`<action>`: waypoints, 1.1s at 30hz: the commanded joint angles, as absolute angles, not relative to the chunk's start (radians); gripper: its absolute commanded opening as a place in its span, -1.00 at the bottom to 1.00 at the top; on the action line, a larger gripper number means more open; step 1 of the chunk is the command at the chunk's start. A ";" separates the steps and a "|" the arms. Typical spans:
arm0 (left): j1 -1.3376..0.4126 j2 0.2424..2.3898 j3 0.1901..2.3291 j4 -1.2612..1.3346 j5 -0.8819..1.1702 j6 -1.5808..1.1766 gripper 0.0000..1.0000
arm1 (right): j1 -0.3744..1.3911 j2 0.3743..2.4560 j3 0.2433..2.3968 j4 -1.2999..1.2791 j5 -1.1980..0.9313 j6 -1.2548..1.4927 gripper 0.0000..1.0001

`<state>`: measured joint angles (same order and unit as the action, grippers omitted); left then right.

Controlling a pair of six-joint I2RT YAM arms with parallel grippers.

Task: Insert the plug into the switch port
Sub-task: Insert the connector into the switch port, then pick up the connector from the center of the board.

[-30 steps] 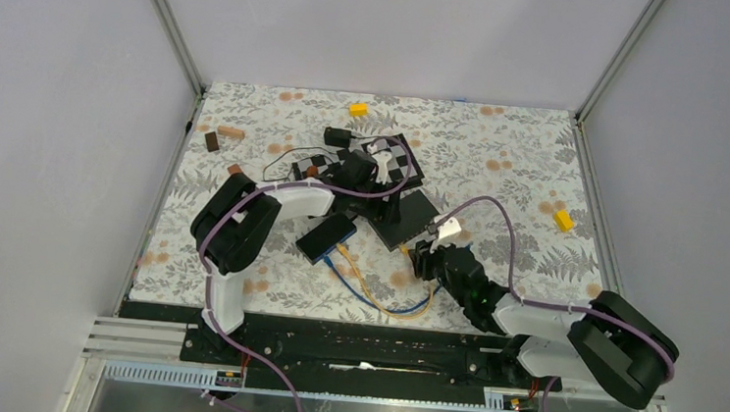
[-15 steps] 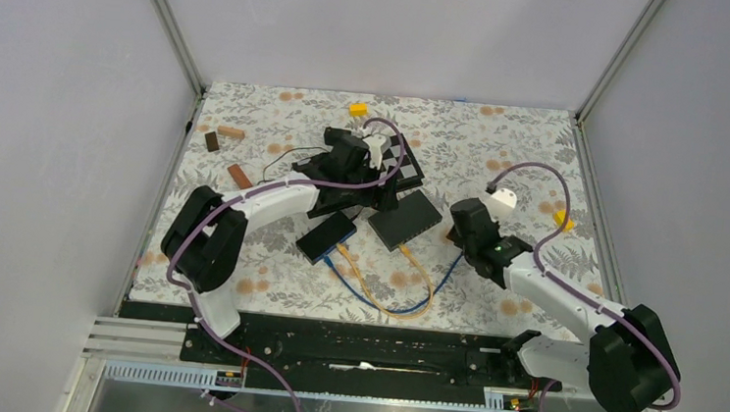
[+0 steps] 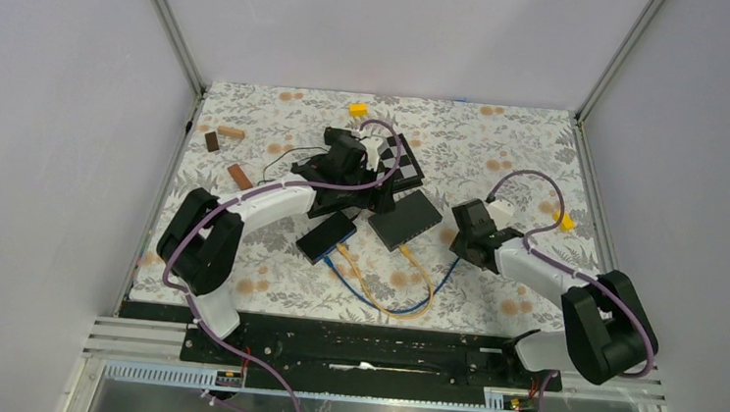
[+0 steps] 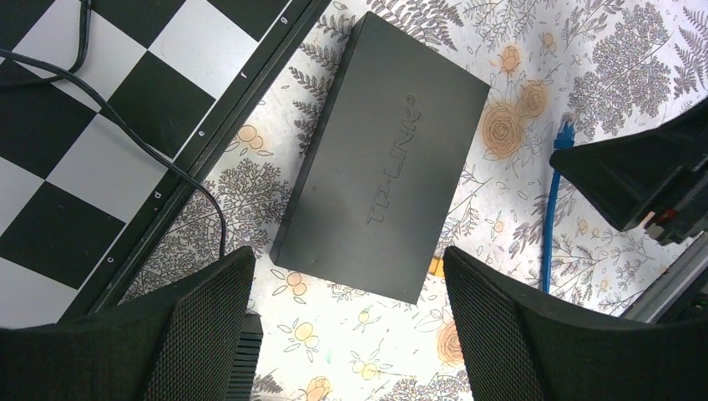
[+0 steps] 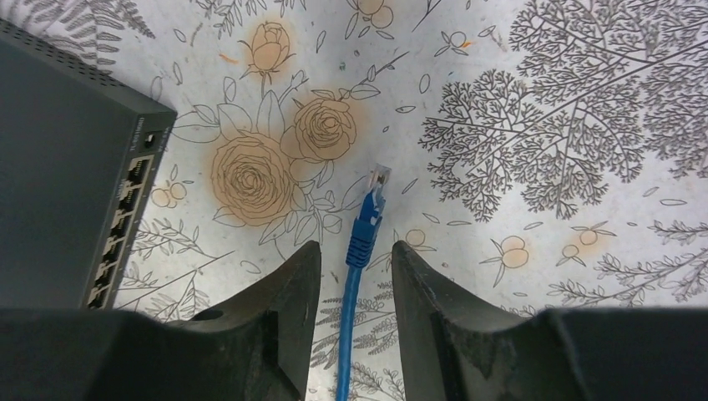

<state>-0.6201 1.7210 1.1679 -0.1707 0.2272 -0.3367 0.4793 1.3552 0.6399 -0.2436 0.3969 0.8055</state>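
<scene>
Jaws on the right gripper (image 5: 355, 246) stand apart, one finger on either side of the blue cable (image 5: 346, 334) without pinching it. The plug (image 5: 377, 185) lies on the flowered tablecloth (image 3: 504, 138) just ahead of the fingertips, loose and pointing away, near the switch (image 4: 388, 159) but apart from its row of ports (image 5: 125, 225). That arm is folded tight at the right near corner, forearm stretched low toward the switch.

Over on the left, the left gripper (image 4: 346, 255) hangs wide open above the switch, gripping nothing. Its arm arches from the base out to the chessboard (image 4: 100, 100), which has a thin black cord (image 4: 125, 125) trailing over it.

A yellow cable (image 3: 384, 286) loops on the cloth near the front. Small yellow blocks (image 3: 358, 109) and brown wooden blocks (image 3: 232, 133) lie scattered further back. Plain grey walls in metal framing close in the table.
</scene>
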 commanded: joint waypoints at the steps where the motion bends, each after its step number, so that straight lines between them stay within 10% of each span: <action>1: -0.614 1.689 1.164 -0.143 0.229 -0.331 0.70 | 0.469 1.414 0.650 -0.193 0.384 0.772 -0.16; 14: -0.604 1.667 1.173 -0.147 0.242 -0.340 0.70 | 0.468 1.400 0.669 -0.159 0.388 0.677 -0.98; 33: -0.572 1.444 0.983 0.350 0.685 -0.446 0.68 | 0.468 0.839 0.144 0.934 -0.286 0.061 -1.00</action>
<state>-0.5716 1.4940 1.0576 0.1322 0.5434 -0.3855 0.4709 0.8753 0.1577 0.6708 -0.0612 0.2157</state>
